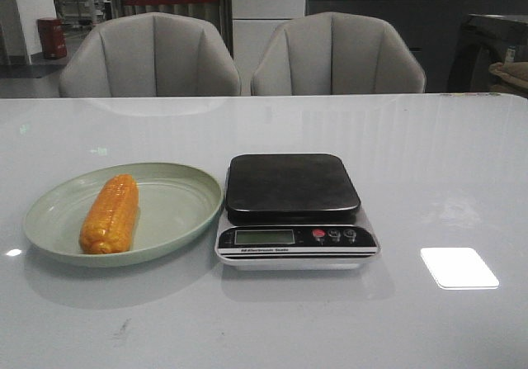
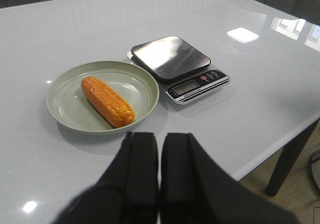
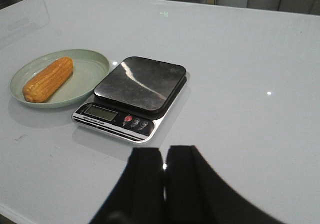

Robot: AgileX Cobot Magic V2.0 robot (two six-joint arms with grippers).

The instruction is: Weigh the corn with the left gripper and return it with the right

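Nearest us, our left gripper (image 2: 159, 171) and right gripper (image 3: 163, 184) hang with fingers pressed together, holding nothing. The corn (image 1: 110, 213) lies in the green plate (image 1: 181, 212) toward the table's (image 1: 445, 163) left front, just beside the scale (image 1: 293, 208). We judge it stiff, light, bumpy; grasp across its middle. Open table lies beyond.

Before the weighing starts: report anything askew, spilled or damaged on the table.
Nothing stands out. The corn lies whole in the green plate, and the scale sits flat beside it with its black plate bare. No spills show.
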